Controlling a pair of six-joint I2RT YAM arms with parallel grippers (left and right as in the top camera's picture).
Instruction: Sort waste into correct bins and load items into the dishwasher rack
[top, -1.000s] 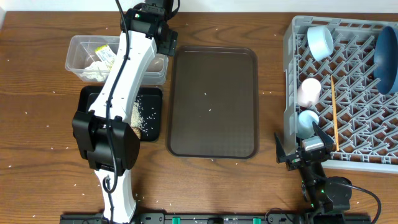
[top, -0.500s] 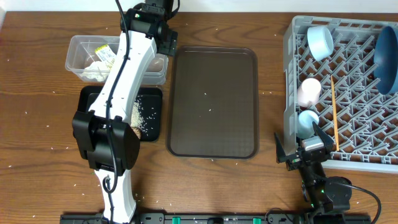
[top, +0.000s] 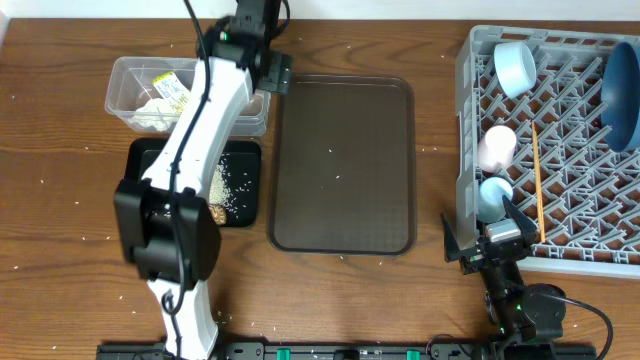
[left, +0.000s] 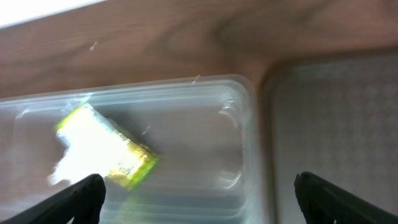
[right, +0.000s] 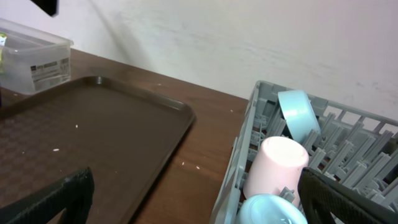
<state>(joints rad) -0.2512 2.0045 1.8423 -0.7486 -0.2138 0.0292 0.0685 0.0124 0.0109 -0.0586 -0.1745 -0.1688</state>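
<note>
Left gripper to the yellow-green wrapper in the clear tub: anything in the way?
Nothing visible. In the left wrist view the yellow-green wrapper lies uncovered in the clear tub, which has no lid. The left gripper is open above the tub, offset toward the end nearest the brown tray.

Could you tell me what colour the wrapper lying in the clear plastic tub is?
Yellow-green wrapper; the left wrist view shows it best.

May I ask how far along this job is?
Done: pink cup, light-blue cup, bowl, blue dish, chopsticks in the grey rack; wrapper in clear tub, rice in black tray. In hand: nothing; left gripper, right gripper open. Left: stray grains on the brown tray.
</note>
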